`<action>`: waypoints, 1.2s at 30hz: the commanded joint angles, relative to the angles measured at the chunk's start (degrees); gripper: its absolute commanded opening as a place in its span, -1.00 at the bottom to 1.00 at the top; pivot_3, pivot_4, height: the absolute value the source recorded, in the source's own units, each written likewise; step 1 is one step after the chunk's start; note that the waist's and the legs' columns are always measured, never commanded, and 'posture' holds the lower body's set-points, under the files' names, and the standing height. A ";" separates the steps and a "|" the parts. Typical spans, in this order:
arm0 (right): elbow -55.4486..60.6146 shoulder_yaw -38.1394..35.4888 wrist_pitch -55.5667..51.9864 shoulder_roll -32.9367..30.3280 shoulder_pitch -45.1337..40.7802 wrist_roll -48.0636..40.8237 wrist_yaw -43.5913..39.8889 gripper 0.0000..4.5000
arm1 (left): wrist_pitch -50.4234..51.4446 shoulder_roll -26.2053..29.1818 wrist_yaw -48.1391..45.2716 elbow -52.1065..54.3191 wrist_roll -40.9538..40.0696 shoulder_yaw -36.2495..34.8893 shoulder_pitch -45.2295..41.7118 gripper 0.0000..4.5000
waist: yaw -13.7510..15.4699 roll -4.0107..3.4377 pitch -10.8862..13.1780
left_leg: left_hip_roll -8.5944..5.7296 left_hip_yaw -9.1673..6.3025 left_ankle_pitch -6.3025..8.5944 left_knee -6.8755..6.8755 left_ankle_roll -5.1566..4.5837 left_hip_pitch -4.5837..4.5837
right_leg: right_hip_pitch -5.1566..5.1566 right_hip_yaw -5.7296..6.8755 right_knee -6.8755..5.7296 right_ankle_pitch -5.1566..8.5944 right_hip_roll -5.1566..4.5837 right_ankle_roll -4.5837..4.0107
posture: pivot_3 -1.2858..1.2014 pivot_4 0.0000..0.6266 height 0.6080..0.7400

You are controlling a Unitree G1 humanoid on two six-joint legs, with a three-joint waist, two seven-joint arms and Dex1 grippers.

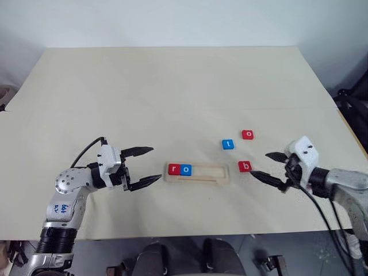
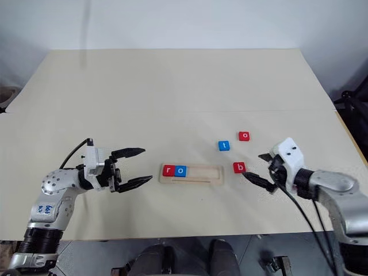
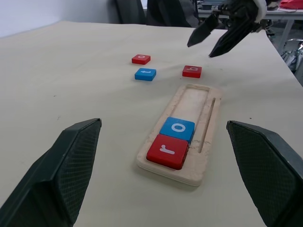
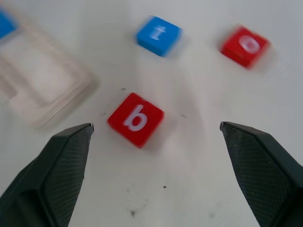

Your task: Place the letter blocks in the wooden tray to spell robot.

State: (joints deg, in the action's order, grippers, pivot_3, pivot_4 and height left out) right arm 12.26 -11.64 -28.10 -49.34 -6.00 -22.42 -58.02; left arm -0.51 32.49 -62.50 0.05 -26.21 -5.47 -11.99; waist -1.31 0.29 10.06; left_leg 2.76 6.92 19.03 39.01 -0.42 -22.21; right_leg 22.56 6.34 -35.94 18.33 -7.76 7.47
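The wooden tray (image 1: 214,174) lies at the table's front centre with a red r block (image 1: 173,169) and a blue o block (image 1: 186,169) at its left end. Just right of the tray a red b block (image 1: 245,167) lies on the table. Farther back are a blue t block (image 1: 228,144) and a red o block (image 1: 247,134). My right gripper (image 1: 265,167) is open just right of the b block, holding nothing; that block (image 4: 136,118) lies ahead of its fingers. My left gripper (image 1: 147,165) stands open and empty left of the tray.
The cream table (image 1: 172,92) is bare behind the blocks. Its right edge (image 1: 348,123) runs close past my right arm, with dark equipment beyond it. The front edge lies just below both arms.
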 commanded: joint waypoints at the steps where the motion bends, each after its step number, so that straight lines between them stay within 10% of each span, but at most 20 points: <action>1: -10.32 2.85 17.68 -2.65 -2.58 2.63 -13.21 0.99 | -0.83 0.77 -0.32 4.37 -0.89 -0.98 1.35 1.00 | -0.04 0.00 0.00 | 0.00 0.01 0.00 0.00 0.00 0.03 | -0.03 0.00 -0.01 0.00 0.00 0.00 | 0.03 -0.52 1.00; 19: -47.32 17.46 38.26 3.29 -29.83 12.30 -30.82 0.99 | 0.70 2.99 -1.75 9.45 -1.28 -0.57 4.80 1.00 | -0.01 -0.02 0.02 | 0.02 0.02 -0.02 0.14 0.04 0.05 | -0.07 0.03 -0.07 0.00 -0.05 0.00 | 0.03 -0.52 1.00; 29: -49.33 17.58 37.36 6.52 -31.46 12.07 -29.77 -0.34 | 1.05 2.71 -1.06 9.35 -1.00 -0.39 3.93 1.00 | -0.14 -0.03 0.02 | 0.02 0.01 -0.03 0.14 0.05 0.05 | -0.07 0.04 -0.08 0.00 -0.05 0.00 | 0.03 -0.52 1.00; 36: -33.56 16.48 21.37 6.92 -29.16 6.19 -27.92 -0.35 | 0.77 2.16 -0.56 8.63 -0.86 -0.39 3.88 1.00 | -0.11 -0.03 0.02 | 0.04 -0.06 -0.03 0.14 0.05 0.05 | -0.05 0.03 -0.12 0.00 -0.04 0.00 | 0.03 -0.52 1.00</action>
State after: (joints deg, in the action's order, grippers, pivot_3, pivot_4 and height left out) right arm -27.30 6.34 -1.98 -42.31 -35.35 -13.20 -86.26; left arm 0.73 34.81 -63.35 8.08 -26.65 -5.50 -7.83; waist -1.42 0.26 10.07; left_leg 2.81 6.86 19.00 39.16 -0.37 -22.16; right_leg 22.51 6.37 -36.06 18.32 -7.80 7.47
